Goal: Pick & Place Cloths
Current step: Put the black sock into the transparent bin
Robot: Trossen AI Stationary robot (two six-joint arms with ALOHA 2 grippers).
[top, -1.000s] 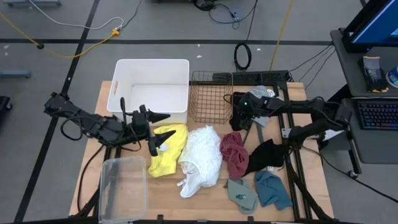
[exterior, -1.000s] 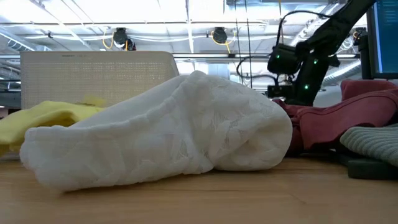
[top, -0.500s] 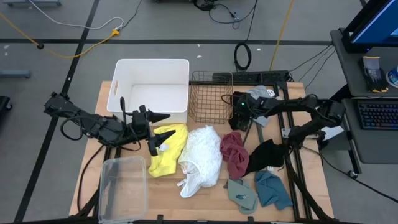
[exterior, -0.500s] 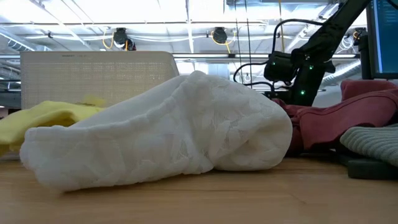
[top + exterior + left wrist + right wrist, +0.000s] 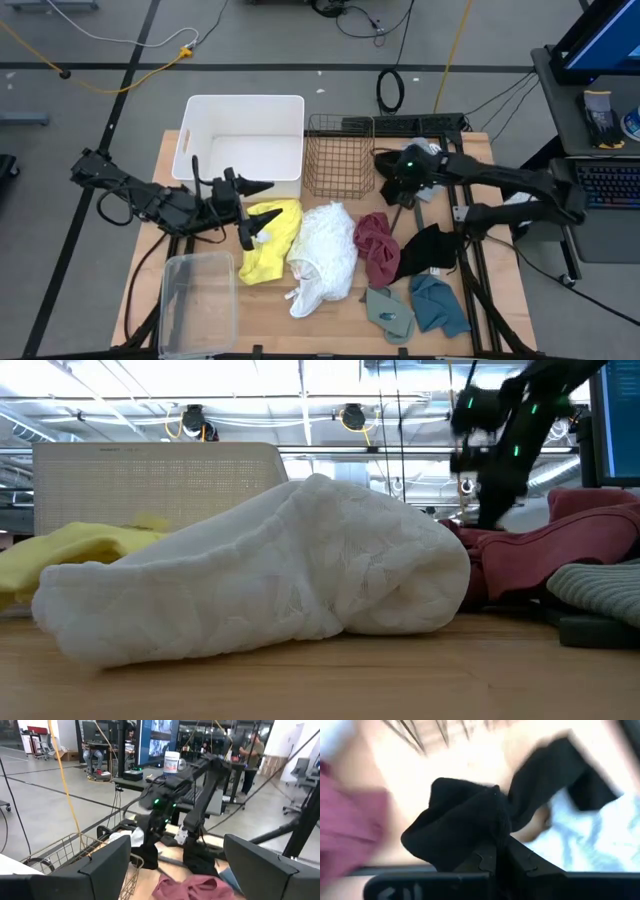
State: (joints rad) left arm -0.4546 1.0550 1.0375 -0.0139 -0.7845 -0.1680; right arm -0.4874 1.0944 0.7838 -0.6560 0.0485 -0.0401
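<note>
My right gripper hangs shut on a black cloth just right of the wire basket, above a pale grey cloth. My left gripper stays open and level over the yellow cloth, touching nothing. White, maroon, another black, teal and sage green cloths lie crumpled on the table. My right gripper pinches a bunched fold of the black cloth between its two fingers, coming slanting down from above. The cloth hangs slack below the fingertips, and one long end trails out toward the pale grey cloth; whether that end is clear of the table does not show.
A white bin stands at the back left beside the wire basket. A clear plastic tub sits at the near left. A black metal frame runs along the table's right side. People stand in the room behind.
My right gripper has shut on the black cloth beside the wire basket and risen, drawing toward the table's right edge. The cloth has come up with it, bunched at the fingertips.
</note>
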